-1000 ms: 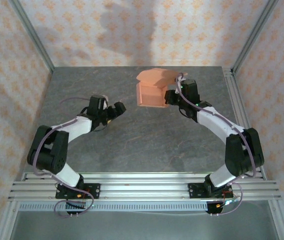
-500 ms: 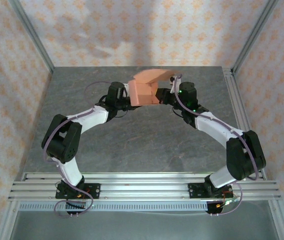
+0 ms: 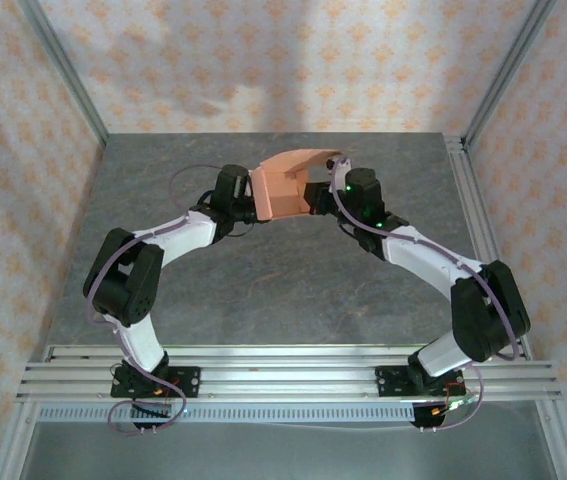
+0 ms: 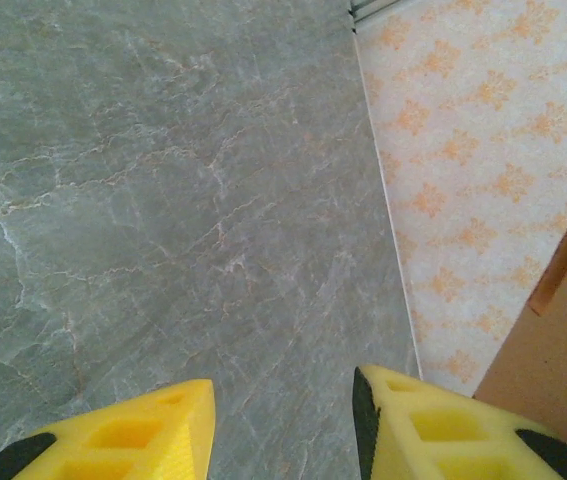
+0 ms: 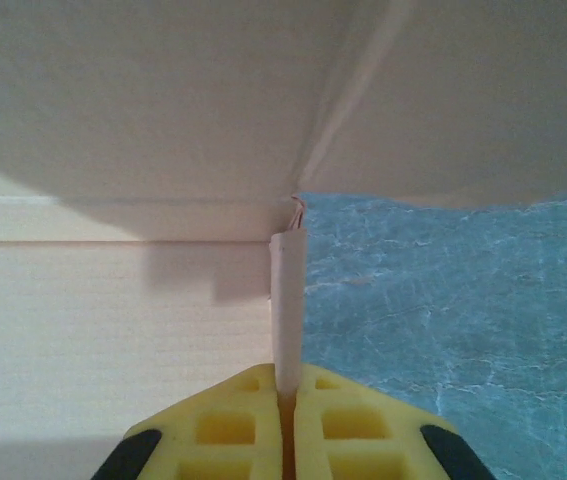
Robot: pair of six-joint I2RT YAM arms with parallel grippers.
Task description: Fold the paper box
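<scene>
My right gripper (image 5: 285,398) pinches a wall of the paper box (image 3: 281,190) over the bench's (image 3: 263,290) 12 o'clock end. My left gripper (image 4: 283,400), jaws partly spread and empty, has the box just beside it at 3 o'clock.

There is one paper box (image 3: 285,190), a salmon-orange piece of thin card. Two black-and-white jointed robot arms are bolted at the near edge: one left arm (image 3: 178,235) and one right arm (image 3: 423,250). They carry two grippers, the left gripper (image 4: 283,425) and the right gripper (image 5: 286,430), each with two yellow plastic fingers (image 4: 133,440), which makes four fingers in all. There is one grey marbled tabletop (image 3: 263,290), and three cream walls with an orange pattern (image 3: 263,60) are counted around it.
</scene>
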